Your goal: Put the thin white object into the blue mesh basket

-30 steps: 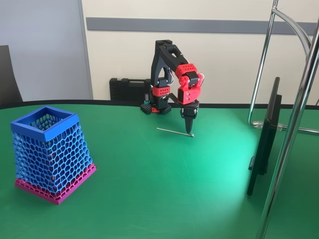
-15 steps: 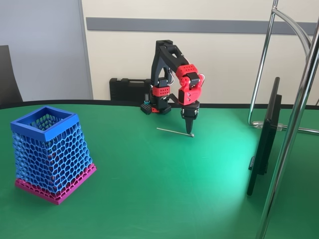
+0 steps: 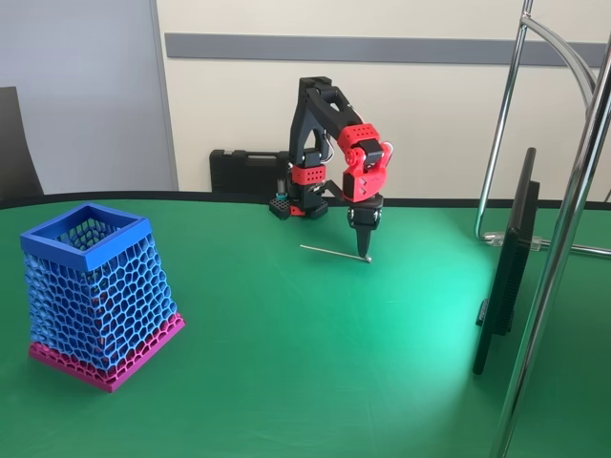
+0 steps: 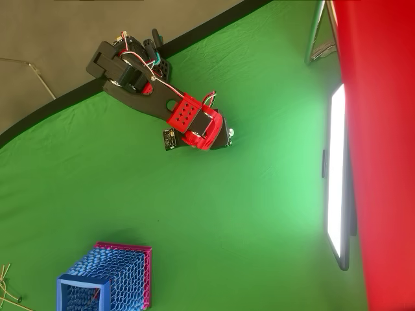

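Note:
The thin white object (image 3: 334, 252) lies flat on the green table, in front of the arm's base in the fixed view. My gripper (image 3: 364, 253) points straight down onto its right end. The black fingers (image 3: 363, 234) come together to a point there, so the gripper looks shut on the stick's tip. From overhead the red wrist covers the gripper (image 4: 228, 137), and the stick is hidden under the arm. The blue mesh basket (image 3: 100, 305) stands upright far to the left near the table's front edge, with its pink base band on the cloth; in the overhead view the basket (image 4: 120, 272) sits at the bottom left.
A thin black monitor (image 3: 506, 267) stands edge-on at the right, with chrome tubes (image 3: 563, 239) beside and behind it. A black case (image 3: 243, 172) sits behind the arm's base. The monitor's lit screen (image 4: 337, 175) faces the table's middle.
The wrist has stayed in place. The stick and the basket have not moved.

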Motion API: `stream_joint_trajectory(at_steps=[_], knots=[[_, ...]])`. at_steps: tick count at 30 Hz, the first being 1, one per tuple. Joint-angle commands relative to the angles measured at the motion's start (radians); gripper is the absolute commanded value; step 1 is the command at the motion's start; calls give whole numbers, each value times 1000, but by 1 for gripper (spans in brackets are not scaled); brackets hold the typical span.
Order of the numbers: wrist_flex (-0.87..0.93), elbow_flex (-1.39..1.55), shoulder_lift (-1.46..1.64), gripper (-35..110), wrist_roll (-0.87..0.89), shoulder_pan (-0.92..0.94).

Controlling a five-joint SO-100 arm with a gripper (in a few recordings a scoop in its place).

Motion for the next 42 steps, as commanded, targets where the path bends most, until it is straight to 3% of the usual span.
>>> stream_joint_trajectory(at_steps=[1, 42], knots=[[-6, -9, 2, 11, 8, 2], [14, -75, -110, 9, 28, 31]])
